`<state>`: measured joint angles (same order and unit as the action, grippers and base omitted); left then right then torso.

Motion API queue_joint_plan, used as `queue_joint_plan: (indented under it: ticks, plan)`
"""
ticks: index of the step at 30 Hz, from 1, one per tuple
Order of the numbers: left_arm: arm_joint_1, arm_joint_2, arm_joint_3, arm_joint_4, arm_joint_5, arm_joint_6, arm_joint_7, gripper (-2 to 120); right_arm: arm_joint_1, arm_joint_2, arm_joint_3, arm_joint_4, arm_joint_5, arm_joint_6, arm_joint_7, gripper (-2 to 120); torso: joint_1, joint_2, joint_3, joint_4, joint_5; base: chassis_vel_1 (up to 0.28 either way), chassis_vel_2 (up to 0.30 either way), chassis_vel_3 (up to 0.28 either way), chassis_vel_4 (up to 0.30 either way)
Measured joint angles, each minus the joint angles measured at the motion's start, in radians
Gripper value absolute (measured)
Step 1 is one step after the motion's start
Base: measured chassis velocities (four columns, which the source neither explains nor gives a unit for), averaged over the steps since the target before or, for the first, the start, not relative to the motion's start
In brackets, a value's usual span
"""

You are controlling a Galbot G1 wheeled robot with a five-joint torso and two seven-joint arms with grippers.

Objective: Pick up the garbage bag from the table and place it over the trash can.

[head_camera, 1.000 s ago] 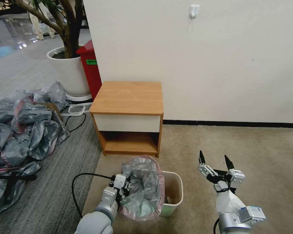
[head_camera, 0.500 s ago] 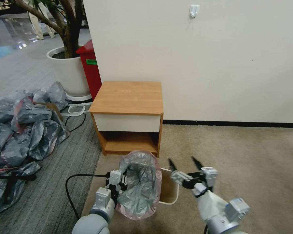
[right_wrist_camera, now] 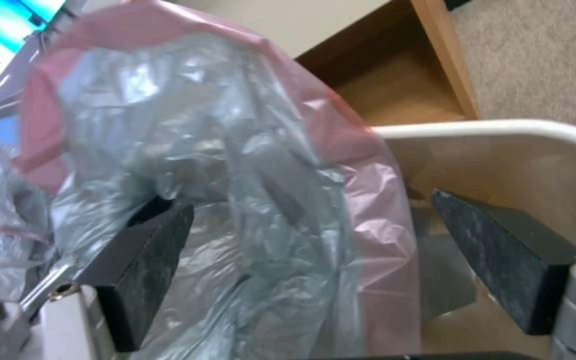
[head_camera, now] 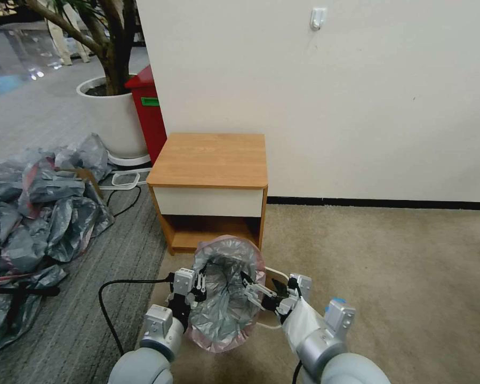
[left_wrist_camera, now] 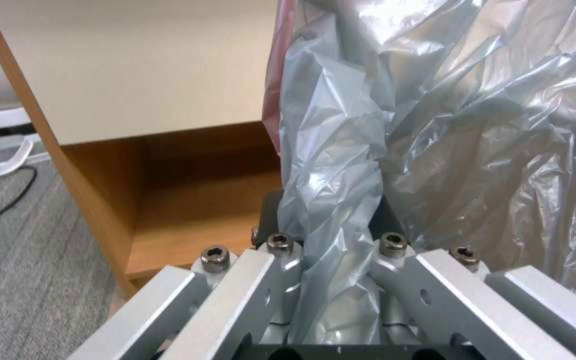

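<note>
The table (head_camera: pixel 210 160) stands against the wall with its top bare; just in front of it on the carpet sits the trash can (head_camera: pixel 272 274), mostly hidden behind the garbage bag (head_camera: pixel 224 288). The bag hangs in the air over the can's left side, its mouth gaping towards the camera and the pink band ringing it. Its long axis seems to run from that open rim down and away to the crumpled closed end.

It looks feather-light, limp and slippery, likely to collapse or tear if tugged; the pink rim is the sensible place to hold.

The left gripper (left_wrist_camera: pixel 331 260) is clamped on a bunched fold at the bag's left edge. The right gripper (right_wrist_camera: pixel 315 250) is spread wide, straddling the rim's right side without pinching it.
</note>
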<state>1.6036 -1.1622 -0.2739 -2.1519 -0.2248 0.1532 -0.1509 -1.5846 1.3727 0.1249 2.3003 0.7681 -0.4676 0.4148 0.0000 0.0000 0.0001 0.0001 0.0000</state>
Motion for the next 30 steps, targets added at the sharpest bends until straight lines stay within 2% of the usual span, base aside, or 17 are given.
queue_joint_plan:
  ticks: [3,6,8,9,11,12,15,17,20,21,25,26,28,30]
  plan:
    - [0.001,0.001,-0.003,-0.003,-0.002,-0.003,0.003,7,0.01,0.007,-0.002,-0.01,0.018,0.0,0.019,88,0.0,0.0,0.0,0.0,0.0,0.0,0.0,0.0,0.0]
    - [0.0,0.001,-0.005,-0.005,-0.012,-0.006,0.006,7,0.02,0.021,-0.004,-0.028,0.029,0.011,0.028,75,0.0,0.0,0.0,-0.0001,0.0,0.0,0.0,0.0,0.0]
    - [0.0,0.0,-0.005,-0.005,-0.015,-0.006,0.006,7,0.021,0.023,-0.005,-0.03,0.029,0.015,0.028,73,0.0,0.0,0.0,-0.0001,0.0,0.0,0.0,0.0,0.0]
    - [-0.001,-0.002,-0.006,-0.006,-0.027,-0.005,0.006,7,0.021,0.025,-0.005,-0.034,0.03,0.02,0.028,67,0.0,0.0,0.0,0.0,0.0,0.0,0.0,0.0,0.0]
    - [-0.002,-0.004,-0.006,-0.008,-0.045,-0.001,0.005,7,0.021,0.028,-0.005,-0.039,0.031,0.025,0.025,59,0.0,0.0,0.0,-0.0001,0.0,0.0,0.0,0.0,0.0]
    - [-0.002,-0.004,-0.006,-0.008,-0.045,-0.001,0.005,7,0.021,0.028,-0.005,-0.039,0.031,0.025,0.025,59,0.0,0.0,0.0,-0.0001,0.0,0.0,0.0,0.0,0.0]
    - [-0.002,-0.008,-0.006,-0.013,-0.075,0.018,-0.004,7,0.02,0.031,-0.004,-0.045,0.024,0.028,0.0,43,0.0,0.0,0.0,-0.0001,0.0,0.0,0.0,0.0,0.0]
    - [-0.002,-0.009,-0.006,-0.016,-0.087,0.026,-0.01,7,0.02,0.031,-0.004,-0.047,0.019,0.03,-0.007,39,0.0,0.0,0.0,-0.0001,0.0,0.0,0.0,0.0,0.0]
    - [-0.003,-0.01,-0.006,-0.023,-0.116,0.043,-0.022,7,0.019,0.033,-0.003,-0.054,0.002,0.042,-0.028,26,0.0,0.0,0.0,-0.0001,0.0,0.0,0.0,0.0,0.0]
    - [-0.003,-0.01,-0.006,-0.023,-0.116,0.043,-0.022,7,0.019,0.033,-0.003,-0.054,0.002,0.042,-0.028,26,0.0,0.0,0.0,-0.0001,0.0,0.0,0.0,0.0,0.0]
    - [-0.003,-0.013,-0.006,-0.027,-0.131,0.055,-0.026,7,0.018,0.03,-0.003,-0.058,-0.018,0.061,-0.052,8,0.0,0.0,0.0,-0.0001,0.0,0.0,0.0,0.0,0.0]
    - [-0.003,-0.013,-0.006,-0.027,-0.131,0.055,-0.026,7,0.018,0.03,-0.003,-0.058,-0.018,0.061,-0.052,8,0.0,0.0,0.0,-0.0001,0.0,0.0,0.0,0.0,0.0]
    - [-0.003,-0.017,-0.006,-0.027,-0.133,0.061,-0.027,7,0.018,0.027,-0.001,-0.058,-0.036,0.077,-0.06,0,0.0,0.0,0.0,-0.0001,0.0001,0.0,0.0,0.0,0.0]
    - [-0.003,-0.019,-0.006,-0.027,-0.133,0.065,-0.027,7,0.019,0.024,0.004,-0.056,-0.048,0.085,-0.062,0,0.0,0.0,0.0,-0.0001,0.0002,0.0,0.0,0.0,0.0]
